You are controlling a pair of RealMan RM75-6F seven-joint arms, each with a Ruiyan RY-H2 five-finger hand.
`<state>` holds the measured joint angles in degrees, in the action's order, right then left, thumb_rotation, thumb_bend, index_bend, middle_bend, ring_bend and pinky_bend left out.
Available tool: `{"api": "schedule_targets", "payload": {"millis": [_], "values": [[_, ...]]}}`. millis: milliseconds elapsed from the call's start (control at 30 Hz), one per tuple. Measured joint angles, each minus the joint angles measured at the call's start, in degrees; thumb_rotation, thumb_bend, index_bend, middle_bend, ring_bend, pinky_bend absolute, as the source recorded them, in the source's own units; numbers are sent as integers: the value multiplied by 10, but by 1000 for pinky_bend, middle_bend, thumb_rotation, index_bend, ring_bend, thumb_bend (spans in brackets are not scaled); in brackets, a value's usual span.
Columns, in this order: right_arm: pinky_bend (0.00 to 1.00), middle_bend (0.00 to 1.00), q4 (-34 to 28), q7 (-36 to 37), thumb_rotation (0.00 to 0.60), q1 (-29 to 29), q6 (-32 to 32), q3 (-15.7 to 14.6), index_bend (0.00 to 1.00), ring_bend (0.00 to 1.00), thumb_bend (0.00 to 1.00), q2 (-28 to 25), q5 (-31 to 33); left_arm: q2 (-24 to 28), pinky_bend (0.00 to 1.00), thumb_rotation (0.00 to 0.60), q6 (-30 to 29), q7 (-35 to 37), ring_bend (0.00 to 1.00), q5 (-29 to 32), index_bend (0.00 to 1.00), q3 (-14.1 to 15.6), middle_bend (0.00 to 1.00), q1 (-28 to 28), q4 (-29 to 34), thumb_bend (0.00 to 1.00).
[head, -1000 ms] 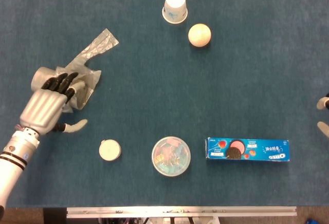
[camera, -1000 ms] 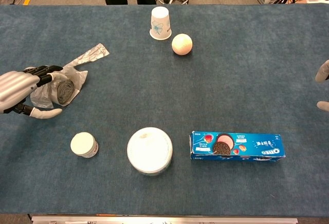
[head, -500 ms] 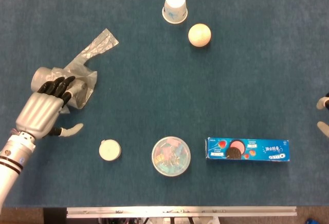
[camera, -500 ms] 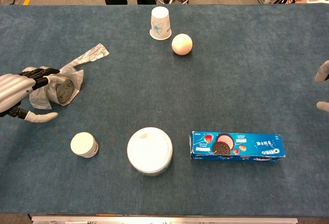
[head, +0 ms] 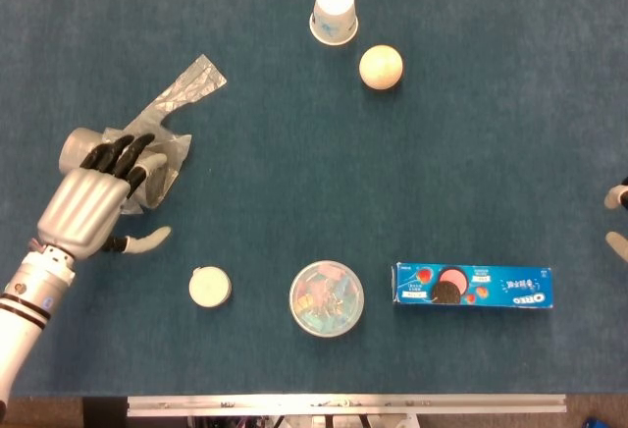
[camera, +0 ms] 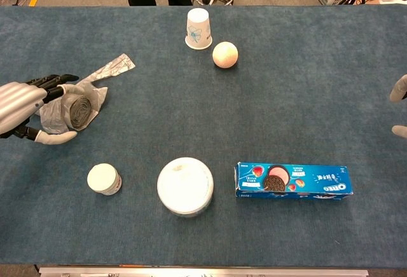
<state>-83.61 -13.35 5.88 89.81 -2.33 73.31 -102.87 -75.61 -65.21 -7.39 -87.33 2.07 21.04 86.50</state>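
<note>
On my screens: grey roll of thin plastic bags (camera: 77,112), lying on its side at the table's left edge, open core end facing the chest cam. A loose crinkled translucent-grey sheet is unwound from it and bunched around the roll; its flat tail (head: 191,85) runs diagonally up and to the right, away from the roll, flat on the blue cloth. In head view the roll's other end (head: 77,145) pokes out to the left.

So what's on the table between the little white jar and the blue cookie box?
The round clear tub with the clear lid sits between the little white jar and the blue cookie box; both views show it.
</note>
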Motion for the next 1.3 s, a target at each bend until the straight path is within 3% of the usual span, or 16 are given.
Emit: {"api": "schedule_targets", "payload": {"millis": [800, 1033, 1300], "values": [[488, 542, 1, 0, 600, 0, -1, 0, 514, 365, 73, 0, 0, 1, 117, 223, 58, -69, 87, 74, 253, 9, 141, 3, -14, 223], [488, 542, 0, 1, 600, 0, 0, 0, 514, 365, 73, -1, 0, -3, 134, 251, 23, -56, 107, 44, 262, 6, 166, 1, -11, 223], [487, 542, 0, 1, 600, 0, -2, -1, 514, 366, 73, 0, 0, 5, 156, 341, -35, -30, 108, -9, 275, 7, 169, -8, -2, 222]]}}
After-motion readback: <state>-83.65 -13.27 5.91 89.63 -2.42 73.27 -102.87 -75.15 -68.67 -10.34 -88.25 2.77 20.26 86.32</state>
